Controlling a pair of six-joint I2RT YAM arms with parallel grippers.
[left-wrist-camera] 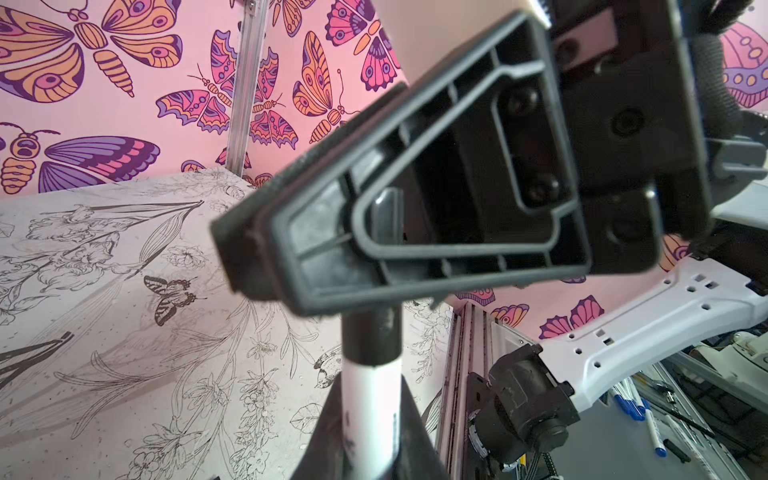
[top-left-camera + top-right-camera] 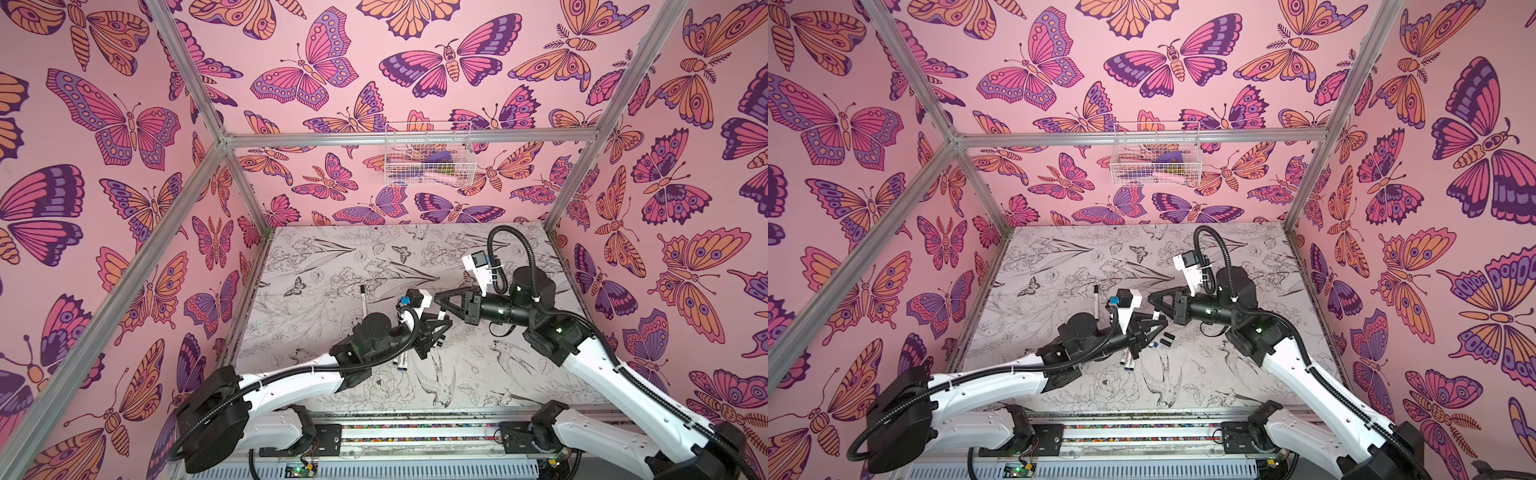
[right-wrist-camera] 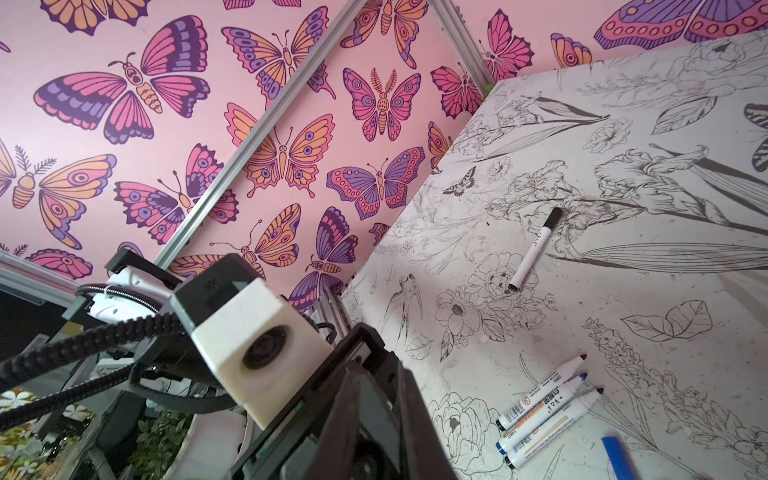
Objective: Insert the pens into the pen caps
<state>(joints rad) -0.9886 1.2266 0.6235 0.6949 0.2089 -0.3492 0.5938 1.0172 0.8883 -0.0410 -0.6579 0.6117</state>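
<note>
My left gripper (image 1: 370, 388) is shut on a white pen (image 1: 372, 411). The pen's front end sits inside a black pen cap (image 1: 370, 336), so its tip is hidden. The cap runs up between the fingers (image 1: 316, 257) of my right gripper (image 3: 374, 374), which is shut on it. In a top view the two grippers meet above the table's middle, left gripper (image 2: 1152, 328) below right gripper (image 2: 1154, 297). Three uncapped pens (image 3: 548, 405) lie side by side on the table, one blue-ended. A blue cap (image 3: 619, 455) lies beside them. Two black caps (image 2: 1168, 338) lie close by.
One capped pen (image 3: 536, 249) lies alone farther back on the flower-printed table (image 2: 1246, 374), also seen as the capped pen (image 2: 362, 299) in a top view. A white wire basket (image 2: 428, 156) hangs on the back wall. Aluminium posts (image 2: 245, 187) frame the butterfly-papered walls.
</note>
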